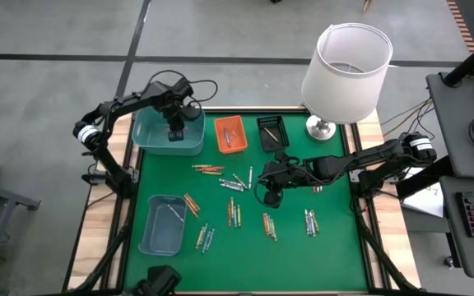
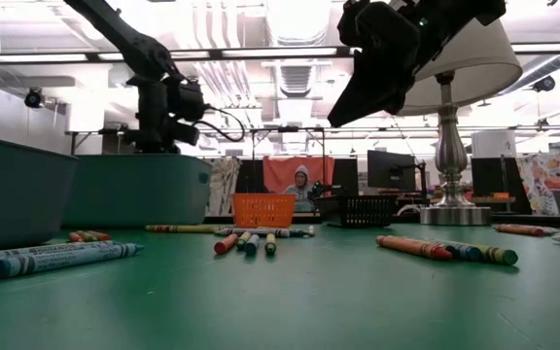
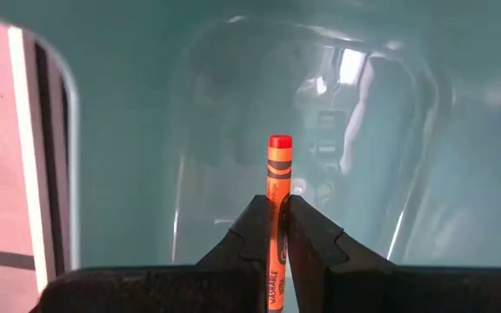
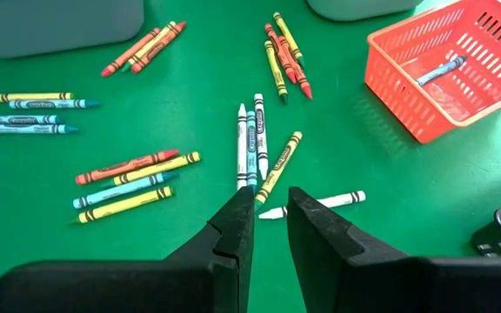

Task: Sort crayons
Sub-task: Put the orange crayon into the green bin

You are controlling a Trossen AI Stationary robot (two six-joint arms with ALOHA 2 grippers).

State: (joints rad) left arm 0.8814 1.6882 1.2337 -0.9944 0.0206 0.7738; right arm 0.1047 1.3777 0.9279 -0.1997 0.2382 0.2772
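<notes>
While most crayons (image 1: 235, 185) lay scattered over the green mat (image 1: 336, 247), one red-orange crayon (image 3: 277, 217) stood pinched between the closed fingers (image 3: 242, 239) of the left gripper (image 3: 274, 228), its red tip pointing into the teal bin (image 3: 390, 104) below; in the high view that gripper (image 1: 175, 131) hung over the teal bin (image 1: 151, 140) at the mat's far left corner; a second pale bin (image 1: 148, 238) sat near the front left with a crayon or two inside, too small to tell colour; an orange basket (image 1: 239, 125) beside the teal bin held one bluish crayon (image 4: 440, 69); a black basket (image 1: 280, 123) stood just beside that, with a stick inside that I could not make out; loose crayons lay in small groups between the bins and baskets, red and orange ones near the teal bin, blue and yellow ones nearer the front; the right gripper (image 1: 271, 196) hovered above the mat's middle, clear of the surface in the low view (image 2: 353, 107), its jaws a narrow gap apart and holding nothing; under it in the right wrist view lay a white crayon (image 4: 316, 205), a yellow one (image 4: 278, 167) and two white ones with a blue one between them; a lamp (image 1: 346, 66) with a white shade stood at the table's far right; beyond the table hung a red cloth with a picture of a hooded person.
</notes>
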